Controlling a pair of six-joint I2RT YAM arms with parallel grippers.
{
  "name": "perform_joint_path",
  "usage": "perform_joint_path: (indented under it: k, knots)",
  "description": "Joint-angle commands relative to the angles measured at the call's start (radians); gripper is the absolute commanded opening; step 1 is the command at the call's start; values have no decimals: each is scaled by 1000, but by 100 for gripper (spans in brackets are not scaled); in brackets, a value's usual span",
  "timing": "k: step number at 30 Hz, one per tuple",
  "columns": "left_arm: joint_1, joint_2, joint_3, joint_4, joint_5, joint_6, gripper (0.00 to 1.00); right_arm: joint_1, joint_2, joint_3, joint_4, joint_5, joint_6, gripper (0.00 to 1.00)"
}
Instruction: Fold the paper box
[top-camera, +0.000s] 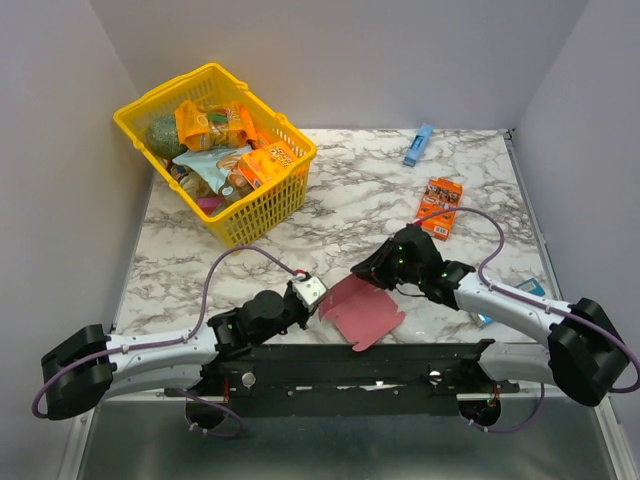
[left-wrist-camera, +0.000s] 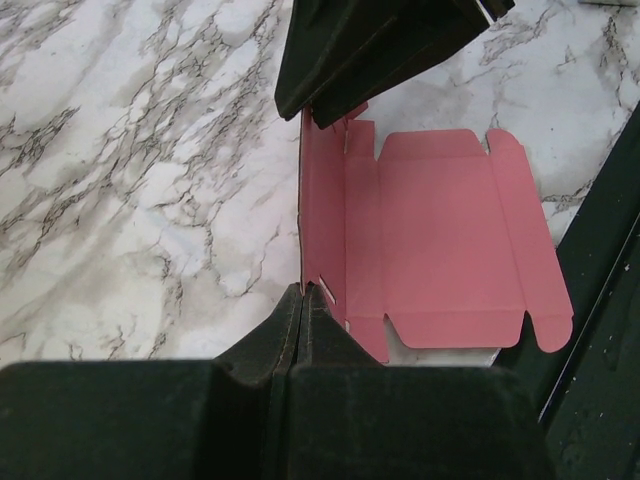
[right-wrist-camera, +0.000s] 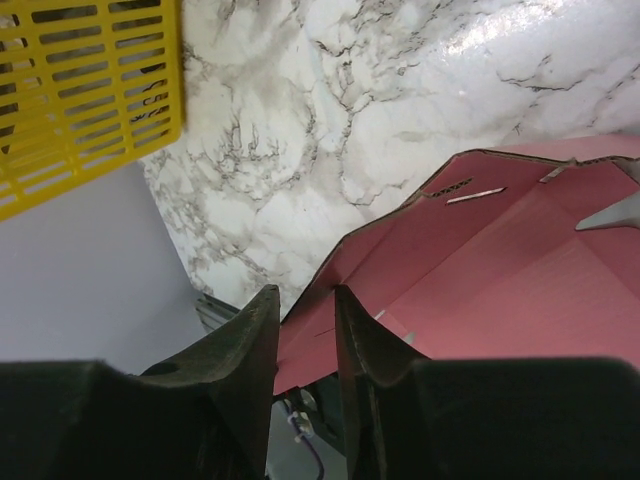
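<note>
Paper box (top-camera: 362, 308) lay at the near table (top-camera: 350, 190) edge. My left gripper (left-wrist-camera: 303, 292) pinched its raised flap, fingers together; my right gripper (right-wrist-camera: 306, 312) straddled that flap's other end, fingers apart. I judged closing squarely along the crease best.

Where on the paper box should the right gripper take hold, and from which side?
The raised side panel of the paper box, at the end opposite where the left gripper pinches it, from over its free edge. That panel stands up while the rest lies flat, so jaws can straddle it.
</note>
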Motion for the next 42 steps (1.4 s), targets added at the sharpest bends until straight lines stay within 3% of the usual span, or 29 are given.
perform_joint_path:
  k: [1,3,7,8,10,14,17,19,27,35,42]
  knots:
    - [-18,19,29,-14,-51,17,0,-8,8,-18,24,-19,15,29]
    - [-19,18,33,-19,-59,17,0,-8,8,-21,26,-22,18,26]
    - [-19,2,33,-28,-73,9,12,-8,2,-29,29,-22,24,18]
    - [-18,1,33,-30,-74,6,23,-8,1,-31,29,-21,24,17]
    - [-18,-7,33,-31,-73,3,27,-8,-6,-35,29,-18,27,14]
    - [-19,-16,38,-44,-65,-8,62,-8,-10,-46,32,-10,29,10]
    - [-18,-47,42,-65,-61,-26,76,-8,-4,-54,39,-7,30,4]
    - [-18,-91,44,-89,-45,-43,80,-8,0,-57,50,-7,38,0]
    - [-15,-265,36,-152,-93,-176,79,-8,27,-58,92,-15,50,0]
    - [-7,-84,137,-309,-133,-175,59,-8,25,-54,92,-10,47,0]
    - [-5,-38,136,-255,-98,-166,58,-8,16,-55,92,-3,47,0]
